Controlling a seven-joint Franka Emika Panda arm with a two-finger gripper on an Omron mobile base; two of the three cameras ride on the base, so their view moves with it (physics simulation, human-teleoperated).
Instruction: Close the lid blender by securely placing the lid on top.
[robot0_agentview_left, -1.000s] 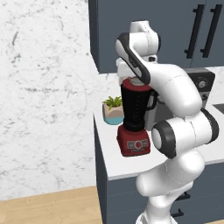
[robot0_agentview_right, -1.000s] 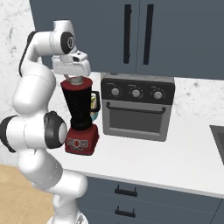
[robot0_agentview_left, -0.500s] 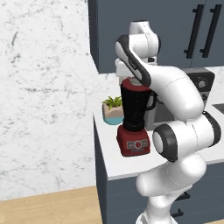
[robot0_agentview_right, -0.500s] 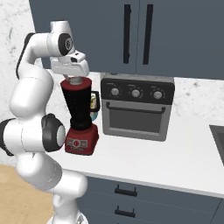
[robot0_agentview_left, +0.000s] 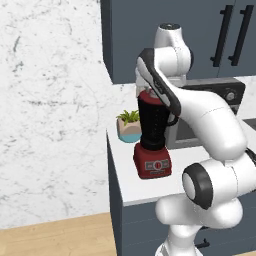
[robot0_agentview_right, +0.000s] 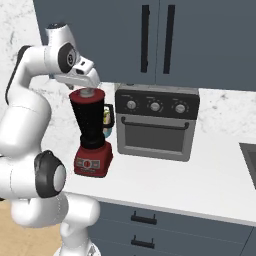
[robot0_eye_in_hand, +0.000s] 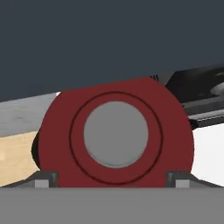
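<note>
Right base view: the oven (robot0_agentview_right: 157, 121) stands on the counter (robot0_agentview_right: 200, 185) beside the blender (robot0_agentview_right: 92, 132). The lid (robot0_eye_in_hand: 116, 136) sits on the jar's rim, under the gripper (robot0_eye_in_hand: 113, 178), whose fingers stand wide apart at either side. No readable writing shows anywhere.

Glossy white arm (robot0_agentview_left: 210, 120), dark joints

A kitchen: white counter (robot0_agentview_right: 200, 185), countertop oven (robot0_agentview_right: 156, 122), dark cabinets (robot0_agentview_right: 150, 40), seemingly marble wall (robot0_agentview_left: 50, 100).
</note>
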